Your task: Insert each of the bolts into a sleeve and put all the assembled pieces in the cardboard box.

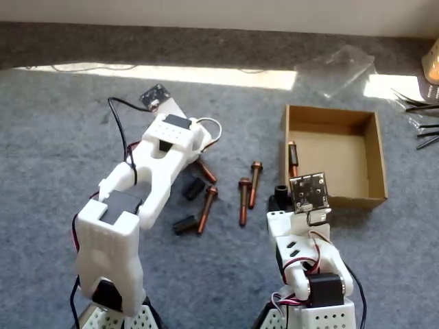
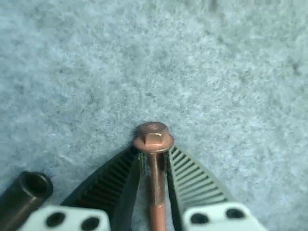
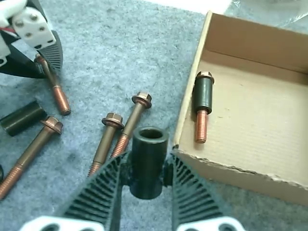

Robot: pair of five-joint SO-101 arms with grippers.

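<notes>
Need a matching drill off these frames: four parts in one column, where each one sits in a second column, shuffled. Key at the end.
Parts
1. bare copper hex-head bolt
2. black metal sleeve with its open bore showing
3. copper bolt sleeved in black
4. black sleeve lying on its side

Places
a. inside the brown cardboard box
b. clamped in the left gripper
c. clamped in the right gripper
d. loose on the grey carpet

Pairs: 1-b, 2-c, 3-a, 4-d
</notes>
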